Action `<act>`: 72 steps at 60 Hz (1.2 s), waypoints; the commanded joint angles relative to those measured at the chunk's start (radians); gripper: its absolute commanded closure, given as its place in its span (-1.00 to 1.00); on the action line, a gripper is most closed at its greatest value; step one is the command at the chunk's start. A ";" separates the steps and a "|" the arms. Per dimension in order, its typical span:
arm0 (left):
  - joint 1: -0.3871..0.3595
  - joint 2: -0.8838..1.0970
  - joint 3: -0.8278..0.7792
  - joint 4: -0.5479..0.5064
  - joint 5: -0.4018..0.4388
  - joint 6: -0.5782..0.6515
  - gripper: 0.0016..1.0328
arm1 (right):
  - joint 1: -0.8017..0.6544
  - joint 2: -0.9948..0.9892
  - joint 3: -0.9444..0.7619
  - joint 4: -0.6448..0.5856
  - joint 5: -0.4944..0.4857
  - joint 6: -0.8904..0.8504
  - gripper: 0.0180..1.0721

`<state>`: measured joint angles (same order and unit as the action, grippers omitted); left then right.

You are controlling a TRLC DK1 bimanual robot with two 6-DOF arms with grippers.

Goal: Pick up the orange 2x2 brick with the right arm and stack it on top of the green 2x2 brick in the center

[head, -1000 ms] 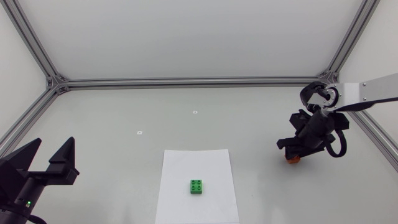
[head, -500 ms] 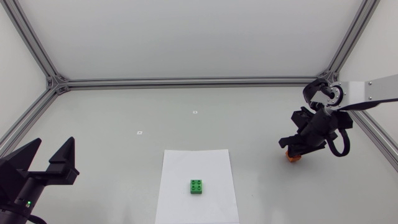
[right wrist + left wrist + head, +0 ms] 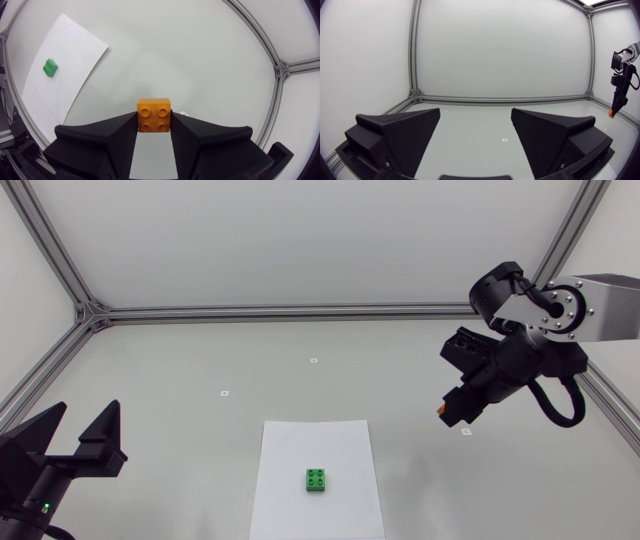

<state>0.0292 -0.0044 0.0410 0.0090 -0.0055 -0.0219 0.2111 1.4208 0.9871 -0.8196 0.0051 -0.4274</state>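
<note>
Orange brick (image 3: 154, 114) clamped in right end effector (image 3: 154, 121), green brick (image 3: 317, 480) on paper (image 3: 340, 450)
</note>
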 commanded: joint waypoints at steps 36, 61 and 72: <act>0.003 -0.008 -0.041 -0.015 0.004 0.013 -0.92 | 0.493 0.053 -0.033 -0.018 0.012 -0.040 0.54; 0.003 -0.008 -0.041 -0.015 0.004 0.013 -0.92 | 0.666 0.155 0.047 0.017 0.015 -0.108 0.54; 0.003 -0.008 -0.041 -0.014 0.004 0.013 -0.92 | 0.689 0.213 0.096 0.027 0.021 -0.136 0.54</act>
<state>0.0292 -0.0044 0.0410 0.0086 -0.0055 -0.0219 0.8860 1.5902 1.0492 -0.8032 0.0174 -0.5304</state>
